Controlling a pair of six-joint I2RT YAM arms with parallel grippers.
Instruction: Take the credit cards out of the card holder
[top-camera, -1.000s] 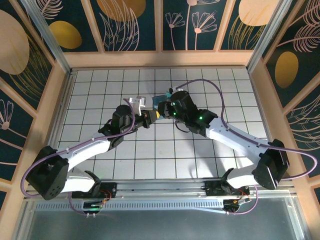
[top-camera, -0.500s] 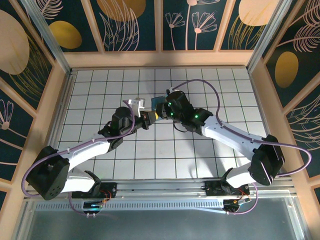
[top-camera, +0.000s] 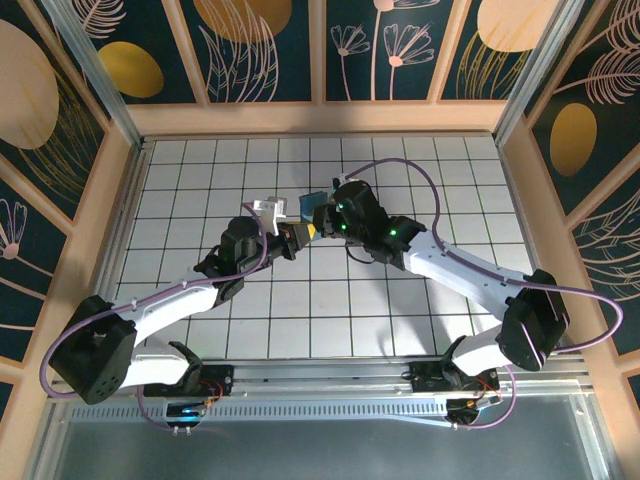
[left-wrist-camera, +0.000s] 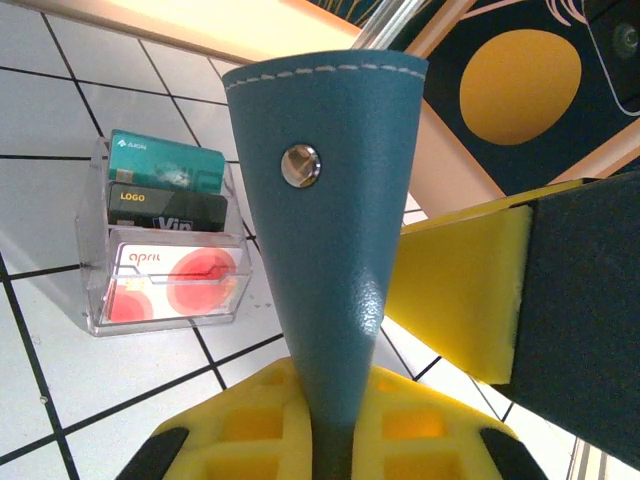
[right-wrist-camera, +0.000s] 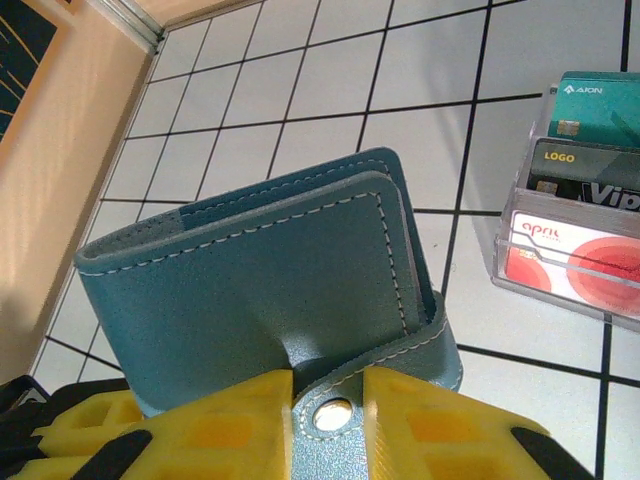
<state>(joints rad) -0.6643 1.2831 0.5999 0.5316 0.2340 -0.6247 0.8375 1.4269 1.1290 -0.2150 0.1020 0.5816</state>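
I'm looking at white tiled tabletop (top-camera: 200, 170), black grid, floral wood-framed walls (top-camera: 265, 50) boxing it in. Left pincer (left-wrist-camera: 332, 430) is pinching card holder (right-wrist-camera: 260, 270) by its flap, right pincer (right-wrist-camera: 328, 405) is pinching snap strap, mid-tabletop. Credit cards (left-wrist-camera: 165, 235) are sitting in clear stand (left-wrist-camera: 95, 305) just beside. From above, wrists are covering most of holder; its pockets are hidden.

My right gripper (right-wrist-camera: 328, 405) pinches the snap strap (right-wrist-camera: 333, 416) of the blue card holder (right-wrist-camera: 260, 270), with its folded panels rising above the yellow fingers (right-wrist-camera: 200, 435). At right, a clear stand (right-wrist-camera: 503, 265) on white tiles (right-wrist-camera: 300, 70) holds a teal card (right-wrist-camera: 600, 105), a dark card (right-wrist-camera: 590, 175) and a red-blotched card (right-wrist-camera: 575, 258).
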